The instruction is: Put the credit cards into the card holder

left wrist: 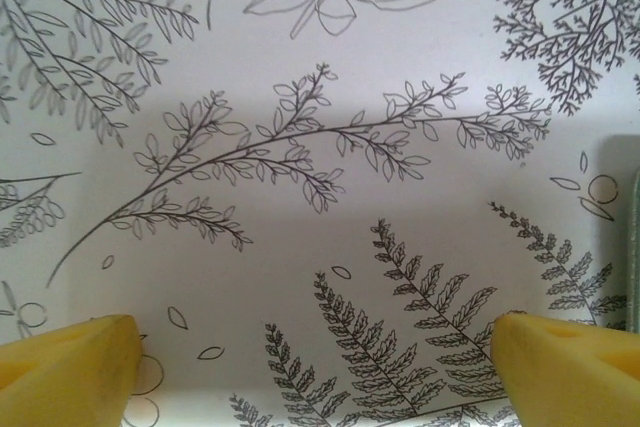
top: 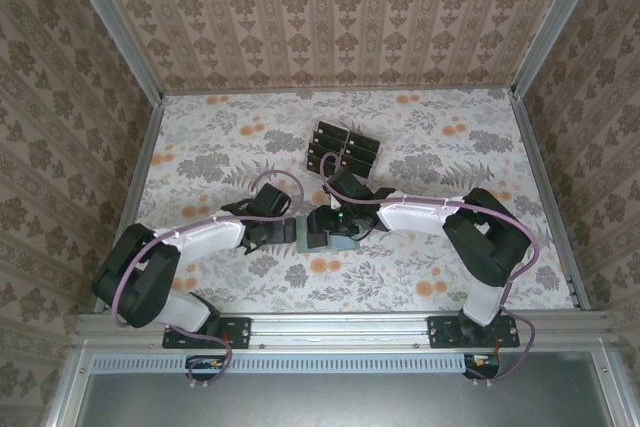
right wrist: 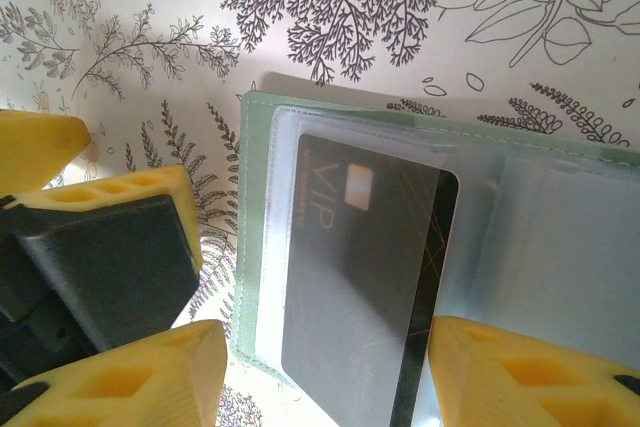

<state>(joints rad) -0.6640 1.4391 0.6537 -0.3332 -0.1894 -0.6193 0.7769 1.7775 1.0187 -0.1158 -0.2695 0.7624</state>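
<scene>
The grey-green card holder (right wrist: 250, 237) lies open on the floral cloth at mid-table (top: 308, 239). A dark credit card (right wrist: 360, 277) marked VIP sits mostly under its clear sleeve, with a dark strip along its right edge uncovered. My right gripper (right wrist: 328, 332) is open and straddles the card: one finger is against the card's right edge, the other stands off past the holder's left rim. My left gripper (left wrist: 310, 332) is wide open over bare cloth just left of the holder (left wrist: 634, 247). Its yellow fingers (right wrist: 120, 192) appear beside the holder. Both grippers (top: 285, 232) (top: 338, 225) meet at the holder.
A rack (top: 343, 150) with several more dark cards stands just behind the holder, close to the right arm's wrist. Patterned walls (top: 100, 97) close in the table on three sides.
</scene>
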